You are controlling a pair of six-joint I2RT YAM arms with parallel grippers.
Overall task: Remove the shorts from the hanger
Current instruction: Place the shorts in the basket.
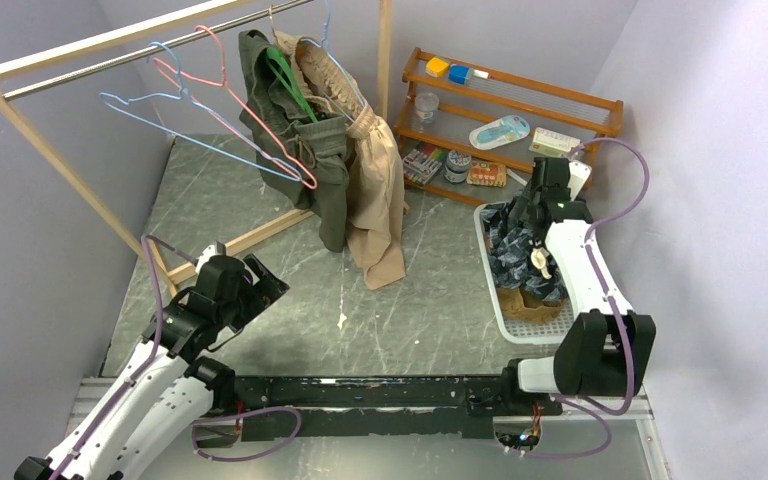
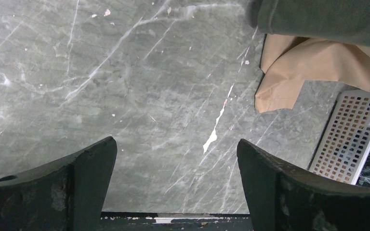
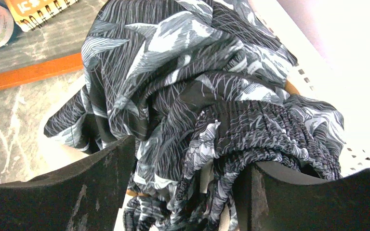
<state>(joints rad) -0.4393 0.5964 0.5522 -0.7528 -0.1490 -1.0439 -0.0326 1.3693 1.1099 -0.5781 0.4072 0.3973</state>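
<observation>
The left gripper (image 2: 176,142) is hovering with its jaws spread wide and nothing between them above the grey marbled table (image 2: 125,72). Behind it, just right of a blue hanger (image 1: 160,110) and a pink hanger (image 1: 225,85), the olive green shorts (image 1: 330,170) and the light beige shorts (image 1: 380,190) are hanging side by side from the rail (image 1: 110,62), the beige hem touching the table. At far right, the right gripper (image 3: 188,159) is reaching into the white basket (image 1: 487,270), its fingers standing apart with the navy patterned shorts (image 3: 197,72) bunched between them and lying over the tan-brown shorts (image 1: 530,303).
</observation>
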